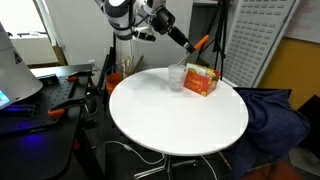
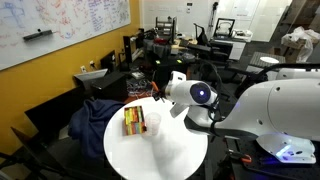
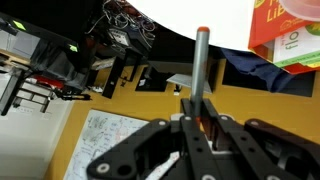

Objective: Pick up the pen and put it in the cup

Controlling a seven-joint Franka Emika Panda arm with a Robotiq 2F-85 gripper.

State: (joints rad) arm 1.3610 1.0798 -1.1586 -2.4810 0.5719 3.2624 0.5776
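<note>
We are clamping the pen (image 3: 201, 65) in the gripper (image 3: 200, 128), its length sticking out ahead; the cup (image 1: 177, 77) is standing below, slightly aside, not yet underneath.

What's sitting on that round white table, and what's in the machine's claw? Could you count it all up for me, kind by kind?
Cups: 1, the clear cup on the table.
Boxes: 1, the orange-and-white box beside the cup.
Pens: 1, the pen, clamped in the gripper, off the table.
Total: 3
</note>
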